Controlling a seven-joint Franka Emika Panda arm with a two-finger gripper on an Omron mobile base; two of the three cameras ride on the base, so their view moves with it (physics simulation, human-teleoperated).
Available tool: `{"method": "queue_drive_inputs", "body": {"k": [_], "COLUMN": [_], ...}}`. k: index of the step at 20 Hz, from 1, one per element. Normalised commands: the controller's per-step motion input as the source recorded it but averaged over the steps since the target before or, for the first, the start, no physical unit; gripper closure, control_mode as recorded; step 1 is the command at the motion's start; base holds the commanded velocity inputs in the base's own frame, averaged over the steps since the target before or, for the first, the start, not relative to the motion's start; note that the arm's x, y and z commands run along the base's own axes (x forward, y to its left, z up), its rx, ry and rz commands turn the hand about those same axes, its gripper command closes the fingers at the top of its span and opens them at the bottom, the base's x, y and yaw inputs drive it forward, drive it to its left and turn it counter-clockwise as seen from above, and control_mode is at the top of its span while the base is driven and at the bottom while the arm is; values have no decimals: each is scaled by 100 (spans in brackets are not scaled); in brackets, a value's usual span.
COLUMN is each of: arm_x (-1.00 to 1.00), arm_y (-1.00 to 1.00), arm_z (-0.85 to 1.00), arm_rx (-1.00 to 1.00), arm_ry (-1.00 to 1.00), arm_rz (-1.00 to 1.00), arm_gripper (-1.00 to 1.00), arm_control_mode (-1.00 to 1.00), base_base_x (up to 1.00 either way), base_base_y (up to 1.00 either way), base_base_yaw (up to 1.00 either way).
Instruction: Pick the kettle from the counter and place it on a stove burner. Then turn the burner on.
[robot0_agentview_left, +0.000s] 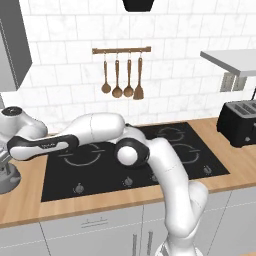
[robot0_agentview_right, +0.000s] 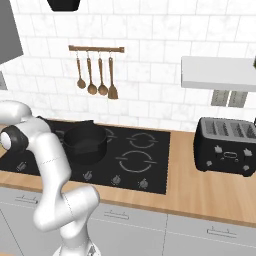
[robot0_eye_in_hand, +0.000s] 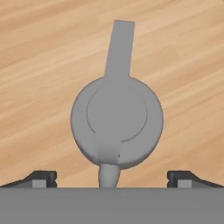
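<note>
The kettle (robot0_eye_in_hand: 117, 124) sits on the wood-grain counter (robot0_eye_in_hand: 39, 65), seen from straight above in your hand view, handle stretching toward the top and spout pointing at the bottom. Your gripper (robot0_eye_in_hand: 112, 178) hangs over it with jaws spread wide, fingertips (robot0_eye_in_hand: 43, 178) either side, grasping nothing. In the right base view a black pot (robot0_agentview_right: 85, 142) rests on the stove (robot0_agentview_right: 150, 170).

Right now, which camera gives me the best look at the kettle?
The hand view: it looks straight down on the kettle, whole and centred on the counter, between the open gripper tips. The left base view catches just a grey sliver at its left edge.
</note>
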Motion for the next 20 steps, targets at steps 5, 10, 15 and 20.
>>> {"method": "queue_drive_inputs", "body": {"k": [5, 10, 15, 20], "arm_x": [9, 1, 3, 4], "arm_y": [15, 15, 13, 1], "arm_z": [-3, -11, -4, 0], "arm_rx": [0, 0, 0, 0], "arm_ry": [3, 6, 2, 0], "arm_rz": [0, 0, 0, 0], "arm_gripper": [-100, -100, -100, -100], "arm_control_mode": [-100, -100, -100, -100], "base_base_x": [0, 0, 0, 0], "base_base_y": [0, 0, 0, 0], "base_base_yaw": [0, 0, 0, 0]}}
